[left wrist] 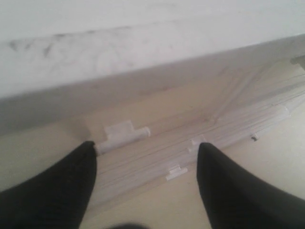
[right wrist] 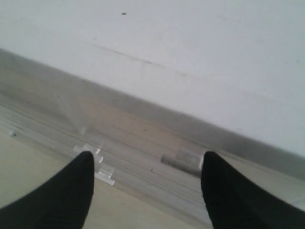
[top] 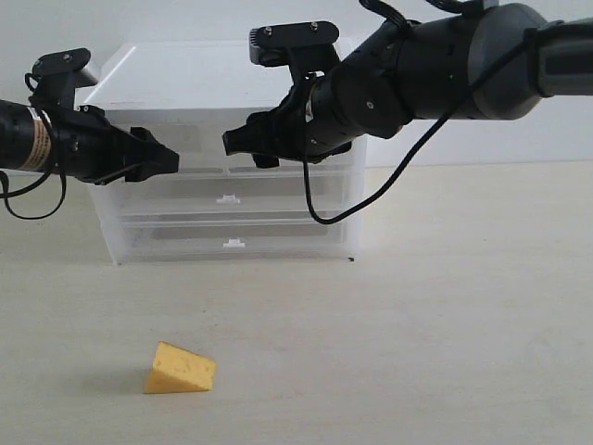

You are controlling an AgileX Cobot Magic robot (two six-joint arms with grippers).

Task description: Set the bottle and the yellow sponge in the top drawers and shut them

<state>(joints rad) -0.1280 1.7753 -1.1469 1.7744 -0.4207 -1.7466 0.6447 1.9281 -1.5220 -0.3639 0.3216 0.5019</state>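
Tabletop point(top: 417, 324) | yellow sponge point(top: 180, 369) well apart from left pincer point(top: 169, 159), right pincer point(top: 233, 142) | both partly open

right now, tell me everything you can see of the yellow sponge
The yellow sponge is a small orange-yellow wedge, triangular in profile, with a matte, foam-like surface. It looks whole and unsquashed. It lies on the pale table, tapering toward the exterior view's right, out in front of the drawer cabinet and well apart from it. Only the table touches it.
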